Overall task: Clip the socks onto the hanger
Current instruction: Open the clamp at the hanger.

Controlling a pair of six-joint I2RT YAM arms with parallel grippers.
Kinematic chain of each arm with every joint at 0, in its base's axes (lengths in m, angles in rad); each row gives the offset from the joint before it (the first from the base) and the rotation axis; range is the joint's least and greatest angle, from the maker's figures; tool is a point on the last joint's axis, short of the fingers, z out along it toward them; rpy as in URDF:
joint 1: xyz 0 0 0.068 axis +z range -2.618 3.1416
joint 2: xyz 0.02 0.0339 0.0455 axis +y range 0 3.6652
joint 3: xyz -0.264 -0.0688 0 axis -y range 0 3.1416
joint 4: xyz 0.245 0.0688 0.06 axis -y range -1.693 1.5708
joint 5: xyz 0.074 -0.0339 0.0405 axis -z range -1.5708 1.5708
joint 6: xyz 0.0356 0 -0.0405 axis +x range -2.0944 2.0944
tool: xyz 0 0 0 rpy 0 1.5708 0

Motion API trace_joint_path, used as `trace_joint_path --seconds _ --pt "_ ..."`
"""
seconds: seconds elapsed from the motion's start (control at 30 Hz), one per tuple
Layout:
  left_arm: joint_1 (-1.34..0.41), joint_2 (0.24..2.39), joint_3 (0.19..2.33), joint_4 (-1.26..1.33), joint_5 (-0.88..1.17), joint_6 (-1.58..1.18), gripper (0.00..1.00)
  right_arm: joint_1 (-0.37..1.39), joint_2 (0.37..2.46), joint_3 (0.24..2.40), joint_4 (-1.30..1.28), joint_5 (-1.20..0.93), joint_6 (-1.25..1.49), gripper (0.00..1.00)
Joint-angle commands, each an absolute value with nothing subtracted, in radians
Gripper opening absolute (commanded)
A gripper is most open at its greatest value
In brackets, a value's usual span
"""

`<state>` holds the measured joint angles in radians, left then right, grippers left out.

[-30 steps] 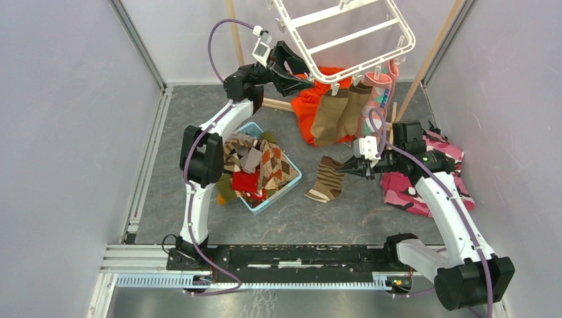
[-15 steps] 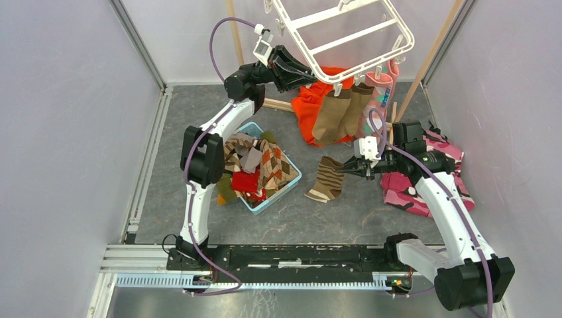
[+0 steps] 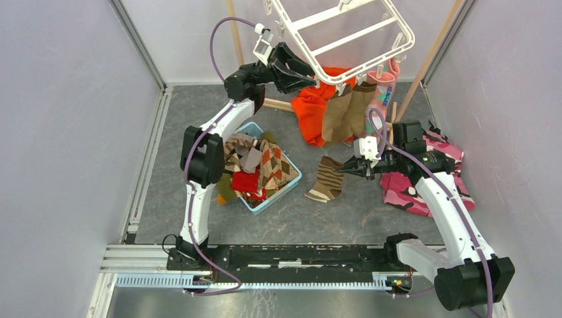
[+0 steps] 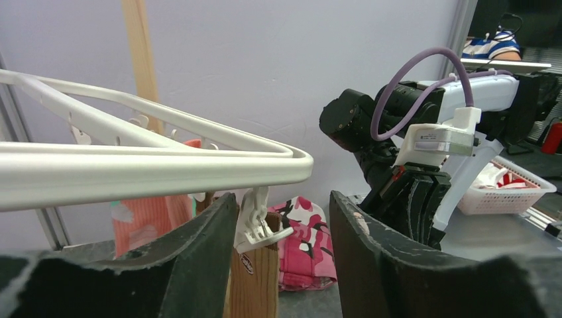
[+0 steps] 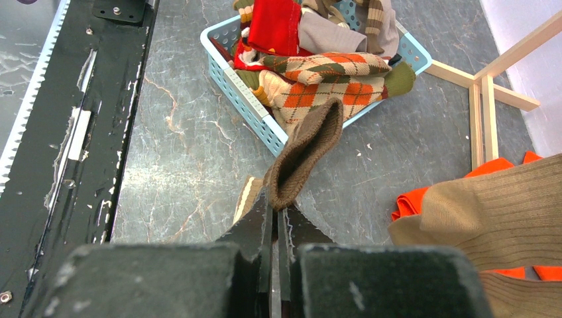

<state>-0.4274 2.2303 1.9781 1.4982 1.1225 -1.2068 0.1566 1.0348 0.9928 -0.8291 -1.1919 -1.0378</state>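
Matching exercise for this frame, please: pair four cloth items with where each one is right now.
Items:
1. brown socks
2. striped sock
3. argyle sock
4. pink camouflage cloth

Places:
A. in the blue basket
B. lying on the table, not held
C. hanging from the hanger
D. pinched in the right gripper

Pairs: 1-C, 2-D, 3-A, 4-B
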Motion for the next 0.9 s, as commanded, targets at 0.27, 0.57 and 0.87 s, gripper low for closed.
trace_joint_path --seconds 0.27,0.57,0.87 --pt "-0.428 2.109 1.786 1.716 1.083 -1.126 0.75 0.154 1.006 1.016 -0.829 -1.195 -1.046 0.0" --pt "-0.428 2.062 1.723 1.679 1.091 -1.048 0.79 0.153 1.005 1.015 -0.828 -1.193 -1.047 0.0" --pt "-0.43 2.16 1.899 1.68 1.121 -1.122 0.69 0.153 1.001 1.017 -0.834 -1.195 -1.051 0.0"
